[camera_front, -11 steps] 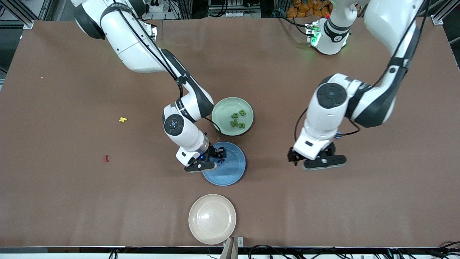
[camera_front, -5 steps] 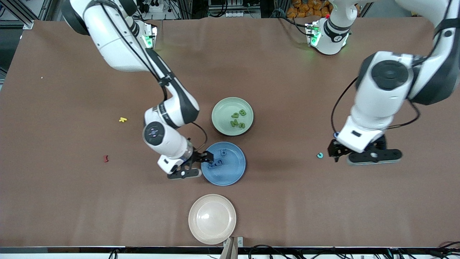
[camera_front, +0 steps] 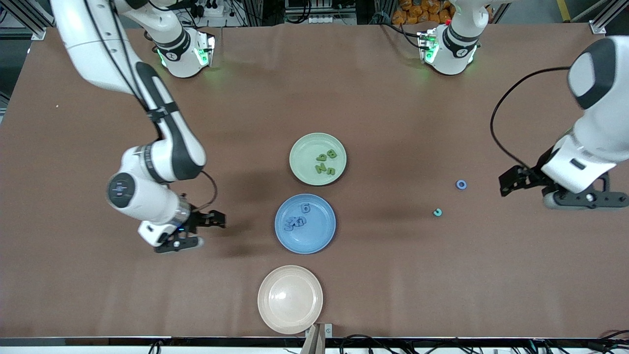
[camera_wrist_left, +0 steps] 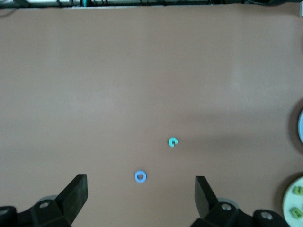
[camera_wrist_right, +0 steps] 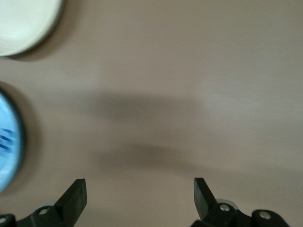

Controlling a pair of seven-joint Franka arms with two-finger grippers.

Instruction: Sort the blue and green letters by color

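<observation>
Several olive green letters (camera_front: 325, 163) lie in the pale green plate (camera_front: 300, 152). Blue letters (camera_front: 296, 221) lie in the blue plate (camera_front: 322, 233). One blue ring-shaped letter (camera_front: 461, 184) lies on the bare table toward the left arm's end, and it also shows in the left wrist view as the blue ring (camera_wrist_left: 140, 176). My left gripper (camera_front: 506, 183) hangs open and empty over the table beside that ring. My right gripper (camera_front: 218, 220) is open and empty over bare table beside the blue plate, on the right arm's side; its fingertips (camera_wrist_right: 78, 187) stand wide apart.
A teal hook-shaped piece (camera_front: 437, 212) lies near the blue ring, nearer to the front camera. An empty cream plate (camera_front: 290, 299) sits by the table's front edge. The right wrist view shows the blue plate's rim (camera_wrist_right: 7, 146) and the cream plate (camera_wrist_right: 23, 19).
The right gripper opened over the blue plate and drew back toward the right arm's end. The left arm swung away toward its own end, uncovering the blue ring and the teal piece.
</observation>
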